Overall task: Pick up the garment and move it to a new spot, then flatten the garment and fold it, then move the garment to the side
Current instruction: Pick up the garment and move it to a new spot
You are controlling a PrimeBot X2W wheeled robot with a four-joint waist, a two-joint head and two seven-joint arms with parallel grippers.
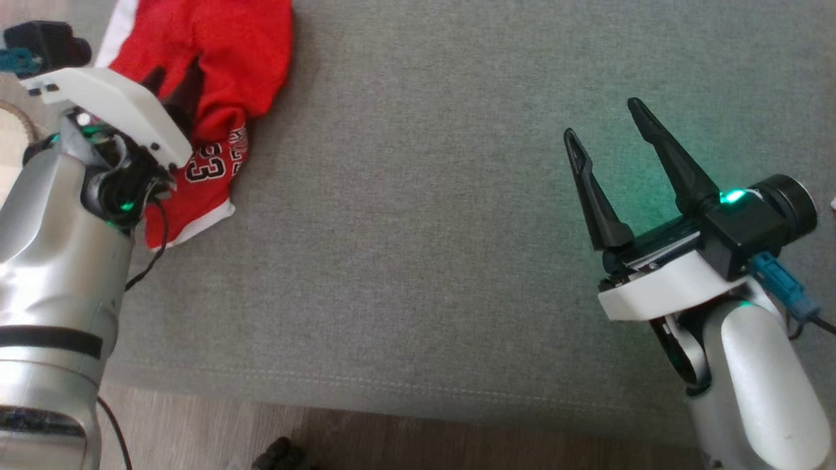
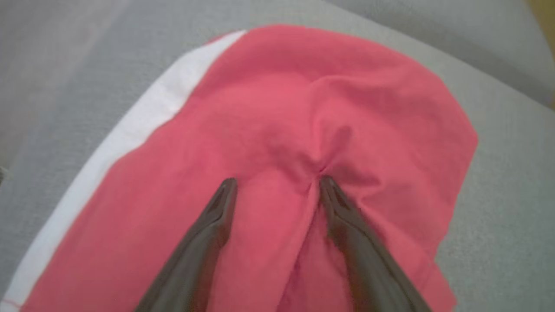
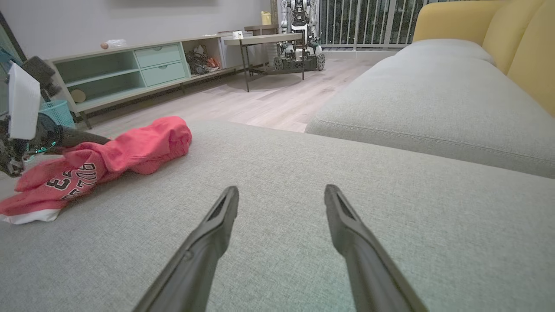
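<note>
Both hands gape wide: the left hand (image 2: 277, 182) presses its tips into the crumpled red garment (image 1: 222, 52) at the far left of the sofa cushion (image 1: 418, 228), the right hand (image 1: 602, 119) hovers empty at right, and such light, limp cloth probably wants pinching at a raised fold.

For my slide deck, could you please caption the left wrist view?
Open left gripper set down on the crumpled red garment, which lies on a grey cushion.

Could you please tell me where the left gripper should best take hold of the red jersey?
Probably the raised fold in the jersey, taken from above: the open left gripper straddles it, and the cloth puckers there, unlike its flat white-trimmed edge.
</note>
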